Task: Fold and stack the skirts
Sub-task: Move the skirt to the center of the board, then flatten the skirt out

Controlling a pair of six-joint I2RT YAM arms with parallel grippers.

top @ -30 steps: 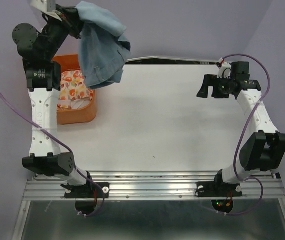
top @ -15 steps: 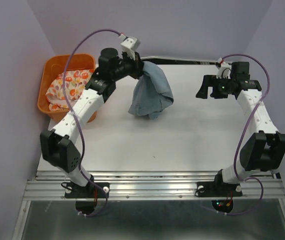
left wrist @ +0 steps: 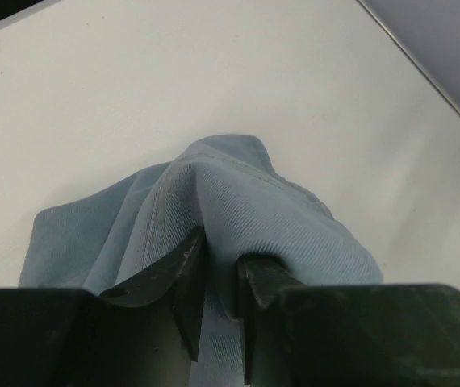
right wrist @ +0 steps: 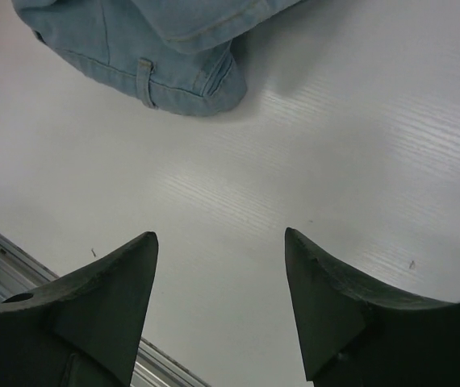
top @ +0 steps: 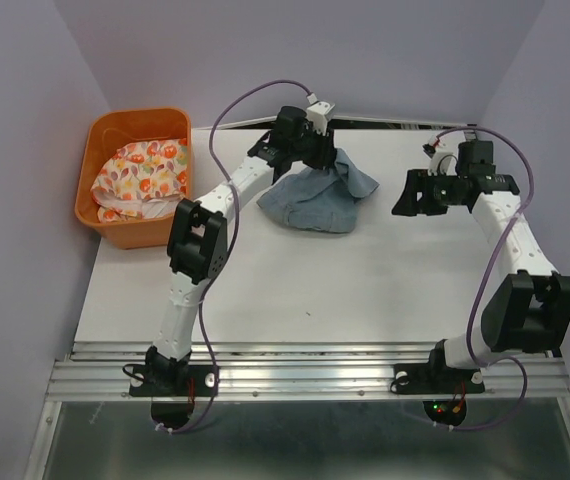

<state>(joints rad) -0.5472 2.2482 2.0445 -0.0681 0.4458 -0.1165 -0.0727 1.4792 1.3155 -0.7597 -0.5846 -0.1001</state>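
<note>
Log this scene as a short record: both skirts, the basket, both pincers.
denim skirt: crumpled on the table, not folded
floral skirt: bunched inside the orange basket
left pincer: opening around a raised fold of the denim skirt
right pincer: open, empty, above bare table beside the denim skirt
stack: not started

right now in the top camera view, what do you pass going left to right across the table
orange basket with the floral skirt in it → denim skirt → right fingers
</note>
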